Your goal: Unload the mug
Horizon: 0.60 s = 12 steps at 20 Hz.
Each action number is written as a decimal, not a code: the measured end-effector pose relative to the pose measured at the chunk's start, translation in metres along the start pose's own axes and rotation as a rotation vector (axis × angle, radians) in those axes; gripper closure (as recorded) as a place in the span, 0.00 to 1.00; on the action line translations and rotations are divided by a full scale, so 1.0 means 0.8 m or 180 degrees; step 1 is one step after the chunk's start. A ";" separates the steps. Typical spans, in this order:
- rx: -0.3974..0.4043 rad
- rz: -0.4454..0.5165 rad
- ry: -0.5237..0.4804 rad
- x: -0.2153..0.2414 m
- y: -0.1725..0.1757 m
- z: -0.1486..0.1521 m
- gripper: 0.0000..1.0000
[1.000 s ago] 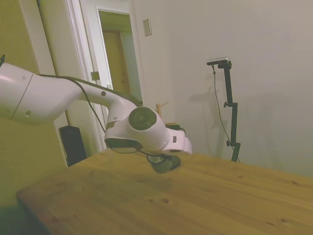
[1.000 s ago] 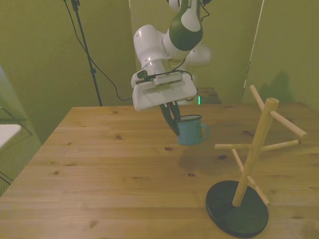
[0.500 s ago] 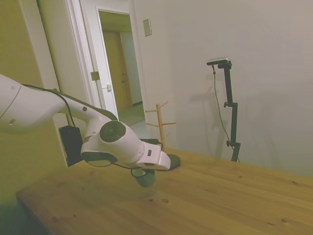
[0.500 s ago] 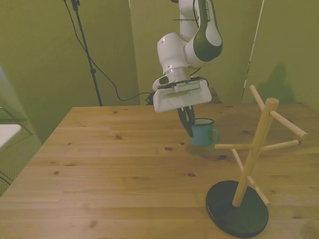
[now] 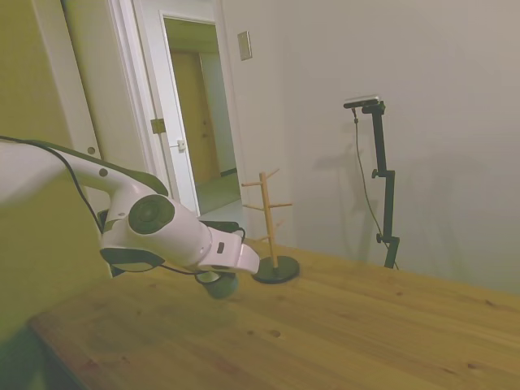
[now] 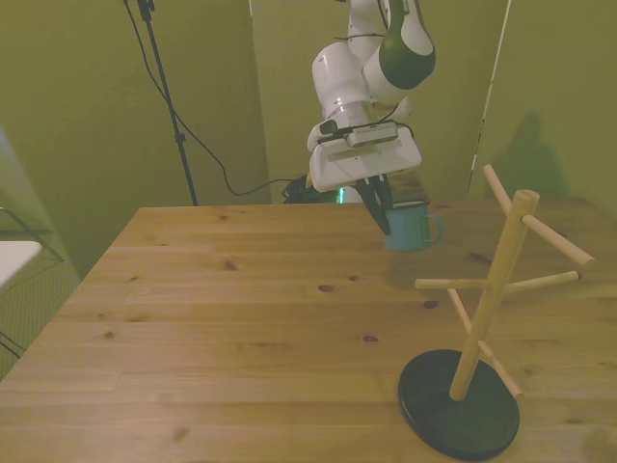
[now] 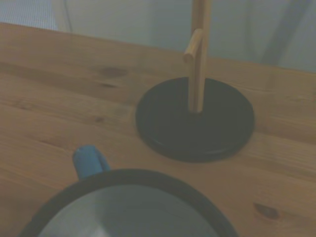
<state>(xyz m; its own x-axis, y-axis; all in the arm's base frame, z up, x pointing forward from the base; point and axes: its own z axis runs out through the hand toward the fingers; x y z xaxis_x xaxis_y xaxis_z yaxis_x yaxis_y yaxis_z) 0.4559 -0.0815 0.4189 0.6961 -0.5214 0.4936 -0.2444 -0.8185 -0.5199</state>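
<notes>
The small blue-green mug (image 6: 413, 229) hangs upright, close over the wooden table (image 6: 241, 328) near its far edge. My gripper (image 6: 388, 216) is shut on the mug's rim, on the side away from the handle, which points to the front view's right. In the side view the mug (image 5: 219, 285) shows dark below the white hand, and my gripper (image 5: 213, 278) is mostly hidden by that hand. The wrist view shows the mug's dark rim and white inside (image 7: 128, 212) and its blue handle (image 7: 89, 160) from above. Whether the mug touches the wood I cannot tell.
A wooden mug tree (image 6: 494, 289) on a round black base (image 6: 453, 410) stands at the front view's right, its pegs bare. It shows in the side view as the mug tree (image 5: 267, 219) just past the mug, and its base (image 7: 195, 121) shows in the wrist view.
The arm has carried the mug toward the table's far edge and a little to the front view's right, leftward in the side view. The grip on the rim has stayed shut.
</notes>
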 end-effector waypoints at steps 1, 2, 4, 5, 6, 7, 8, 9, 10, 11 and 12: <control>0.0000 -0.0019 -0.0020 -0.001 0.004 0.002 1.00; 0.0004 -0.0018 -0.0027 -0.001 0.004 0.002 1.00; 0.0017 -0.0010 -0.0059 -0.003 0.005 0.003 1.00; 0.0023 -0.0019 -0.0089 -0.005 0.006 0.005 1.00; 0.0016 -0.0029 -0.0116 -0.008 0.007 0.005 1.00; -0.0001 -0.0041 -0.0151 -0.011 0.009 0.006 1.00; -0.0046 -0.0041 -0.0215 -0.014 0.012 0.007 1.00; -0.0133 -0.0007 -0.0288 -0.017 0.016 0.008 1.00; -0.0220 0.0038 -0.0351 -0.020 0.020 0.009 1.00; -0.0301 0.0080 -0.0420 -0.023 0.024 0.009 1.00; -0.0373 0.0122 -0.0490 -0.026 0.026 0.008 1.00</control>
<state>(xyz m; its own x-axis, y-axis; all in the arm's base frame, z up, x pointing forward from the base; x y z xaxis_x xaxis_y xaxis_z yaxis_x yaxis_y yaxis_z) 0.4406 -0.0864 0.3932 0.7775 -0.5171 0.3578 -0.3435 -0.8259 -0.4471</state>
